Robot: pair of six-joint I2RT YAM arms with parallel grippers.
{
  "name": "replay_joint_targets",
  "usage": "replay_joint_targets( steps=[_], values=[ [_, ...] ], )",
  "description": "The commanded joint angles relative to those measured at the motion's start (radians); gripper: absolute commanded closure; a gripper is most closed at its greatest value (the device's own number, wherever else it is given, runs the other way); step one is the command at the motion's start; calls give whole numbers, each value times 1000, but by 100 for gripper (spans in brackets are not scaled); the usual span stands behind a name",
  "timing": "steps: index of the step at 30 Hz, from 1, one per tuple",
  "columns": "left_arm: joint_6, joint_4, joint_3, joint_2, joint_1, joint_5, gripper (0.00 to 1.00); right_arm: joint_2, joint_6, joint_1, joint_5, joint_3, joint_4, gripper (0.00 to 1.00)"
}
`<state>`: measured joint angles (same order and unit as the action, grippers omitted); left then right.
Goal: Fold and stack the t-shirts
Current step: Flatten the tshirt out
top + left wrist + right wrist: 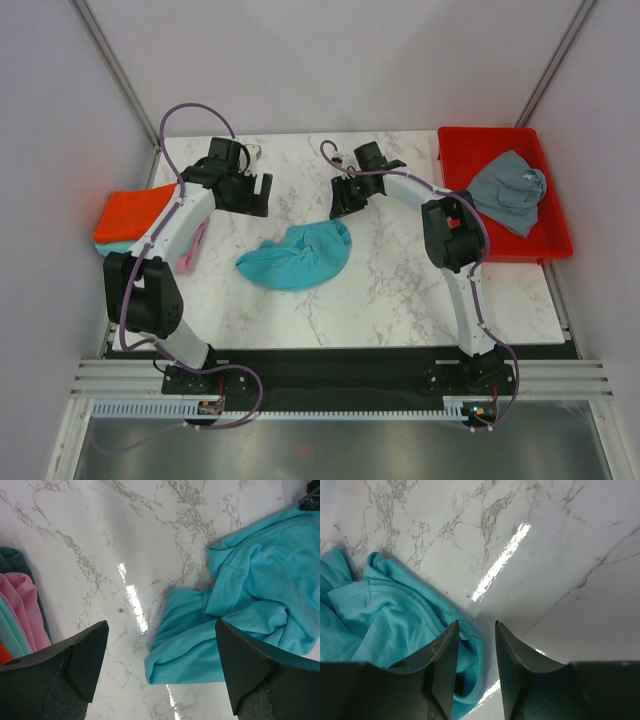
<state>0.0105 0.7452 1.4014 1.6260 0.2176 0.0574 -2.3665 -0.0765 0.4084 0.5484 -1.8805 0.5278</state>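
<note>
Right claw [476, 625] half-open, empty | at turquoise t-shirt [385, 605] hem | left claw [161, 624] wide-open, empty

Red plastic tray [458, 148] at far right; white grey-veined marble table [400, 300], glossy glare streaks.

The tabletop [150, 530] is glossy, marble-patterned white; the turquoise t-shirt [260, 580] is soft matt cloth; the red tray [465, 150] is smooth plastic.

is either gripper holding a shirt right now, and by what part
Left gripper holds nothing, jaws wide. Right gripper straddles the turquoise t-shirt at its edge; a firm pinch cannot be told.
</note>
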Motion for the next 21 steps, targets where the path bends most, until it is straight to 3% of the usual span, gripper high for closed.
replay_joint_targets(
  steps=[1, 8, 15, 21],
  values=[
    [-27, -43, 24, -5, -1, -2, 5, 27, 37, 0, -13, 30, 60, 58],
    [-24, -49, -2, -18, -1, -7, 5, 26, 52, 9, -8, 34, 66, 74],
    [-18, -61, -24, -38, -1, -19, 5, 67, 63, 12, 1, 37, 69, 100],
    [-23, -69, -27, -37, -1, -11, 5, 119, 70, 12, 2, 17, 70, 100]
  ],
)
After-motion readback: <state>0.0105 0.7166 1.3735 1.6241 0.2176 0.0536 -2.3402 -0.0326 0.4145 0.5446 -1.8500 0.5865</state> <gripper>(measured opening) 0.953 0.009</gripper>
